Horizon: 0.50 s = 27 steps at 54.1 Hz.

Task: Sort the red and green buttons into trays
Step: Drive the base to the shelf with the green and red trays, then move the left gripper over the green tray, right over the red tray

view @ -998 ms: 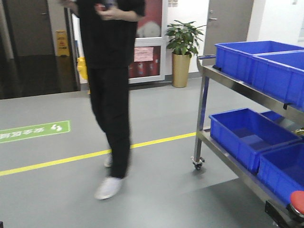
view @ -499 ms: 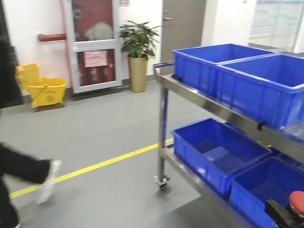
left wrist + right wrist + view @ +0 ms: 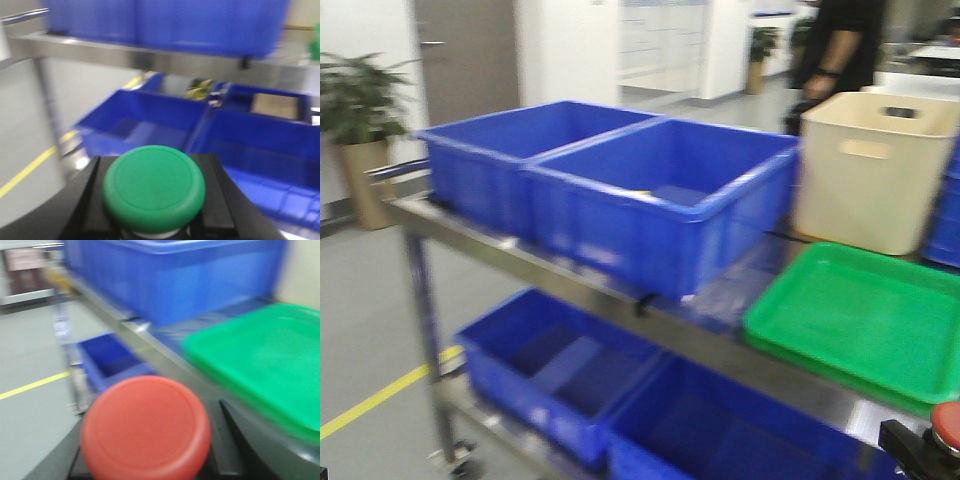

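Observation:
The green button [image 3: 154, 187] fills the lower part of the left wrist view, and my left gripper [image 3: 155, 205] is shut on it, black fingers [image 3: 85, 200] on either side. My right gripper [image 3: 150, 455] is shut on the red button [image 3: 145, 427], whose cap also shows at the bottom right corner of the front view [image 3: 948, 425]. The green tray [image 3: 860, 310] lies on the cart's top shelf, ahead and right; it also appears in the right wrist view [image 3: 260, 355]. The red tray is out of view.
A steel cart [image 3: 570, 275] carries two deep blue crates [image 3: 660, 200] and a cream tub [image 3: 875, 170] on top, and more blue crates [image 3: 560, 370] on the lower shelf. A person [image 3: 840, 45] stands far behind. A potted plant [image 3: 355, 120] stands at the left.
The front view has swung right: the walking person and the doorway left the frame, the cart came close, and the green tray and cream tub appeared. The red button stays at the bottom right.

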{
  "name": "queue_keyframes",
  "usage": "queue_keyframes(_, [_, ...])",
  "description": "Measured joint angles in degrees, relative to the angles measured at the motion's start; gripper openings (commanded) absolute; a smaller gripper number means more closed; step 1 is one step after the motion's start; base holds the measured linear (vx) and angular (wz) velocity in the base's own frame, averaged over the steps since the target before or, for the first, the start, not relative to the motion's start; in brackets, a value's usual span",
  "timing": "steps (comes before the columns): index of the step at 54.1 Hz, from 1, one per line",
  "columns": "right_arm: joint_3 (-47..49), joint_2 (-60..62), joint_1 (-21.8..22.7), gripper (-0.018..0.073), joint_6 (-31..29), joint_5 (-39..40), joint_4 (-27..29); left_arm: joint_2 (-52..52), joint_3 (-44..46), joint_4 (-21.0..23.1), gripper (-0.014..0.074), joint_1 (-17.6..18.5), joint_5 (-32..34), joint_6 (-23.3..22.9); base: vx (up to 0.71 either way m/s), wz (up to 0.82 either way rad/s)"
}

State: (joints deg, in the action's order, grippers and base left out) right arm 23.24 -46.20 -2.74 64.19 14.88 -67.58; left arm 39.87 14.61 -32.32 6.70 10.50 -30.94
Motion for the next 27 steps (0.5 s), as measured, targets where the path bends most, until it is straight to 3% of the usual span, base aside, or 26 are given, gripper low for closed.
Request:
queue_keyframes(13, [0.00,0.00,0.00,-0.0008,0.00,-0.05,0.00,0.00,0.00,0.00,0.0000,0.00,0.00,0.00,0.28,-0.87])
queue_keyframes(27, [0.00,0.00,0.00,-0.0008,0.00,-0.05,0.00,0.00,0.00,0.00,0.0000,0.00,0.00,0.00,0.17,-0.65])
